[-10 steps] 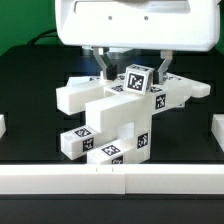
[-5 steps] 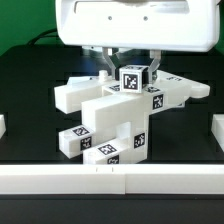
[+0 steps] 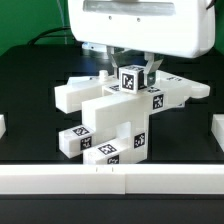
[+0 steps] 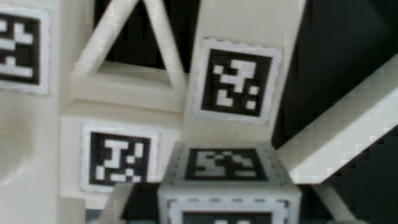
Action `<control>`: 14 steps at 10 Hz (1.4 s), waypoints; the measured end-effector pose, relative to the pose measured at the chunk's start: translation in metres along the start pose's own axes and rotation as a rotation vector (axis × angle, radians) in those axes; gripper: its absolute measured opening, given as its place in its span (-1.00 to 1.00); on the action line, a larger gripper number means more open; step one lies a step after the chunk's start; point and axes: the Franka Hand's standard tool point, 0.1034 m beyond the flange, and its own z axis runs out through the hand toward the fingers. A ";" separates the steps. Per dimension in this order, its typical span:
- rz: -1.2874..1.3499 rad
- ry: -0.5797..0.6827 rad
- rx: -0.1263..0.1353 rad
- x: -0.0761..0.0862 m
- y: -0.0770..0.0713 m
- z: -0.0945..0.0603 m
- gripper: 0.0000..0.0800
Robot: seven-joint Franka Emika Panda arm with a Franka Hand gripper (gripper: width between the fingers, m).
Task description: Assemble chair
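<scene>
The chair parts stand joined as a white cluster (image 3: 112,112) in the middle of the black table. It has a long bar (image 3: 78,94) pointing to the exterior view's left, tagged blocks (image 3: 100,142) low in front and a cross-braced plate (image 4: 139,55). On top sits a small tagged block (image 3: 133,79), which fills the wrist view's near edge (image 4: 228,165). My gripper (image 3: 132,70) comes down from above with one finger on each side of this block, shut on it. The wrist view shows the gripper (image 4: 228,200) pressed to the block's flanks.
A low white rail (image 3: 110,180) runs along the table's front edge. Short white pieces stand at the exterior view's left edge (image 3: 3,125) and right edge (image 3: 214,130). The arm's large white housing (image 3: 140,25) hangs just above the cluster.
The jaws have closed in on the top block, which went from tilted to square. The arm's housing has then turned a little in place.
</scene>
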 end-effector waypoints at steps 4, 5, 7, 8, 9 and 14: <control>0.217 -0.001 0.001 -0.001 0.000 0.000 -0.29; 0.298 -0.001 0.001 -0.001 -0.001 0.000 -0.29; 0.409 -0.002 0.002 -0.001 -0.001 0.000 -0.29; 0.464 -0.004 0.003 -0.002 -0.001 0.000 -0.29; 0.492 -0.006 0.004 -0.002 -0.002 0.000 -0.29; 0.745 -0.014 0.008 -0.004 -0.004 0.000 -0.29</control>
